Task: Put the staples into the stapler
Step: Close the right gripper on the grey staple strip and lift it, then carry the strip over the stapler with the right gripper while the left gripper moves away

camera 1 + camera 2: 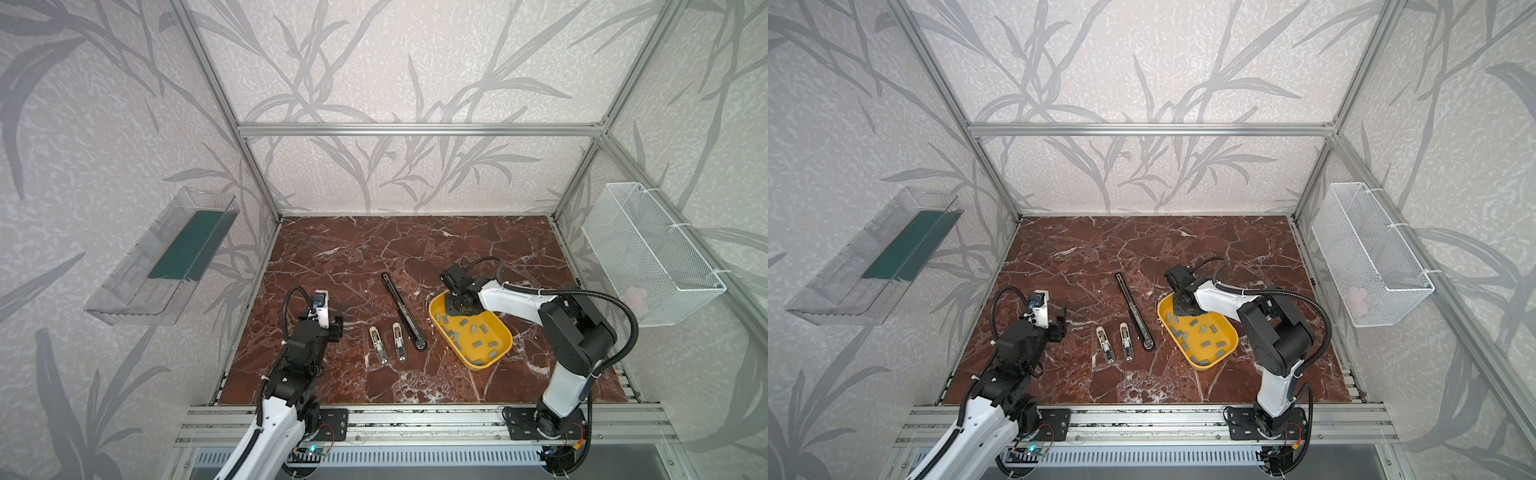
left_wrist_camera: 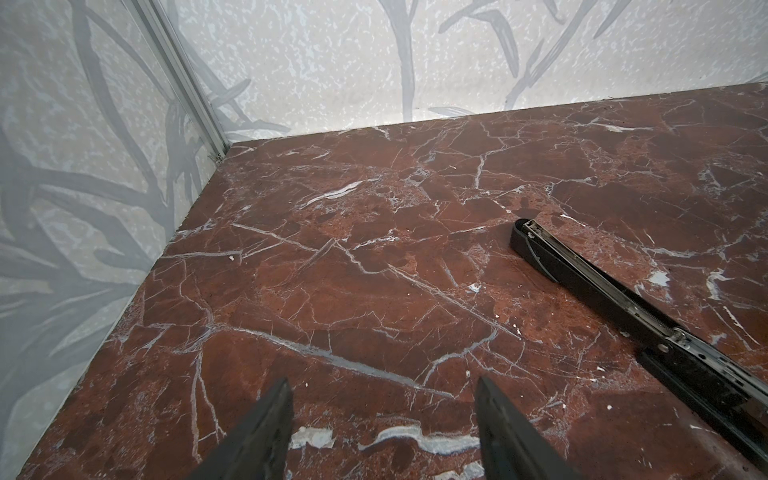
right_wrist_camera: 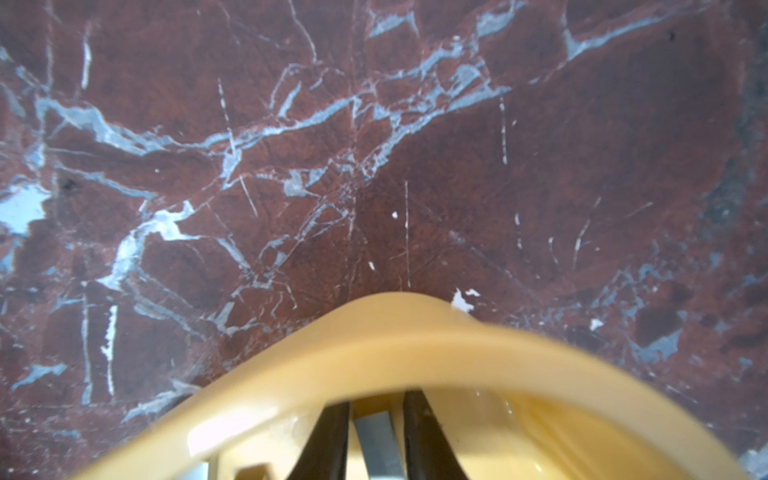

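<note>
Front rail (image 1: 415, 420) in the foreground: just past it the left gripper (image 2: 382, 384) hovers above the marble table (image 1: 353, 257), jaws well apart and empty. Beside it lie two small cream-and-silver blocks (image 1: 378, 345), then the stapler (image 1: 404, 311). It rests flat on the table between those blocks and the yellow tray (image 1: 510, 338), rounded end toward the front, slim tip pointing away, channel facing up. It looks rigid and fairly light, likely to skate or pivot on the polished stone; bracing it near the rounded end seems the safest hold.

The tray carries loose grey staple strips (image 1: 473, 329). At its far corner the right gripper (image 3: 376, 405) reaches in, jaws narrowed either side of one strip (image 3: 379, 444); whether they truly pinch it cannot be told. Such a strip is probably feather-light, slick and easily snapped, best taken across its long sides at mid-length. The raised tray rim sits close by the fingers and must be cleared on the way out. Beyond, the far half of the table lies bare to the back wall (image 1: 415, 174).
</note>
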